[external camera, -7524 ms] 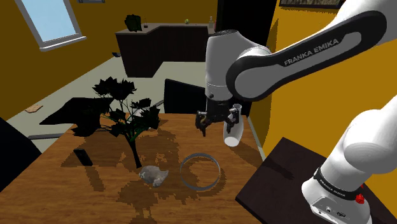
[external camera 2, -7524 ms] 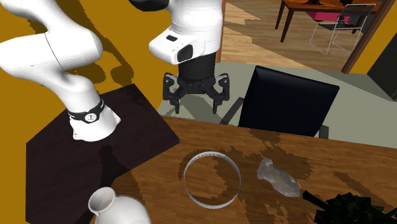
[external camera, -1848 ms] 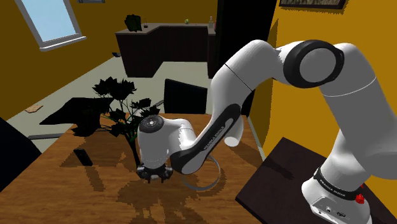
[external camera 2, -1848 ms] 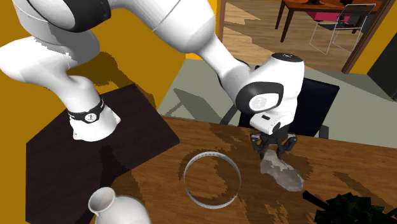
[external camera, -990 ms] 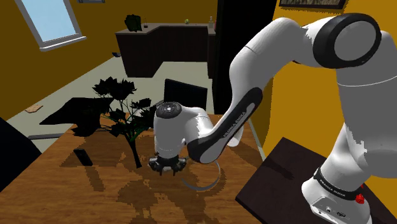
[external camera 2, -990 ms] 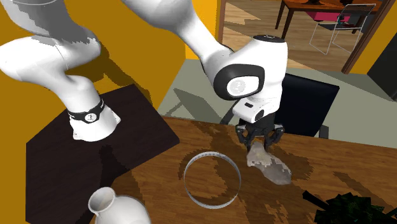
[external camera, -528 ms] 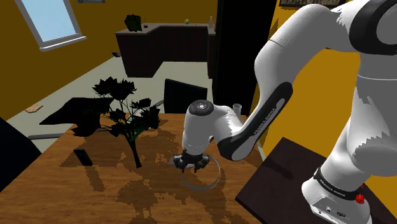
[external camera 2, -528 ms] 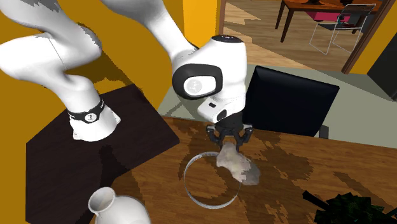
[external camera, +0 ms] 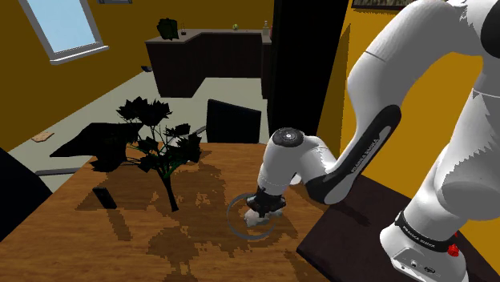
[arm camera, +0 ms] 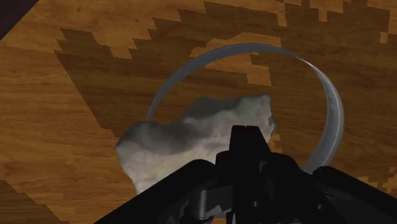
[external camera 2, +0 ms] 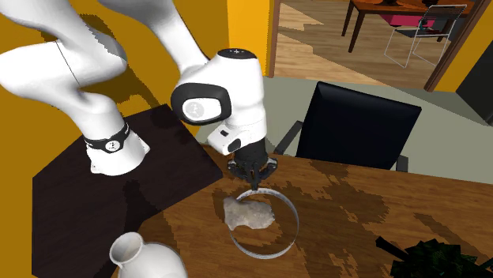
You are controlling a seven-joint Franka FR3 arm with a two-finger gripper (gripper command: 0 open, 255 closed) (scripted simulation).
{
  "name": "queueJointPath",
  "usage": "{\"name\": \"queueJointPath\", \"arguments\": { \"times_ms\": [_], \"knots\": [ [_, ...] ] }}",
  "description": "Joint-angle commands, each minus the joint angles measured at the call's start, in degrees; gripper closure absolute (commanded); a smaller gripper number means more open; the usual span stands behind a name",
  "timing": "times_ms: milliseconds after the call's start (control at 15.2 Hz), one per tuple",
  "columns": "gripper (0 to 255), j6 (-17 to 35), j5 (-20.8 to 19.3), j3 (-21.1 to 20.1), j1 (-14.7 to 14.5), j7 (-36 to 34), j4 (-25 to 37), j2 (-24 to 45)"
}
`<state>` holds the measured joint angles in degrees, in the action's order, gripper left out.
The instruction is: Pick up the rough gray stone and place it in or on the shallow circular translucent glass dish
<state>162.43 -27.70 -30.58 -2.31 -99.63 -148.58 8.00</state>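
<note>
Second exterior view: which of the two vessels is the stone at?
The clear round dish below the gripper: the stone shows inside its rim. The white vase at that view's bottom edge stands apart from it.

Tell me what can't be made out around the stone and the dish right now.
- Wrist view: the tool covers the near side of the stone, so their contact is unclear.
- Shoulder view: the arm hides part of the rim of the dish.
- Second exterior view: the bottom edge cuts off the white vase.

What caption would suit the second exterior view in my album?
Black gripper above a pale rough stone in a clear round dish on a wooden table.
</note>
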Motion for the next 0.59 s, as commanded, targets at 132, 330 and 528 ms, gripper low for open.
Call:
{"name": "queueJointPath", "arguments": {
  "times_ms": [132, 330, 528],
  "knots": [
    [0, 2.0, 6.6, -3.3, 4.3, 14.0, -2.5, -0.8],
    [0, 1.9, 27.7, -18.0, 22.3, 58.3, -6.2, -1.0],
    [0, -3.3, 31.6, -23.3, 32.9, 83.9, -5.2, 1.5]
  ]
}}
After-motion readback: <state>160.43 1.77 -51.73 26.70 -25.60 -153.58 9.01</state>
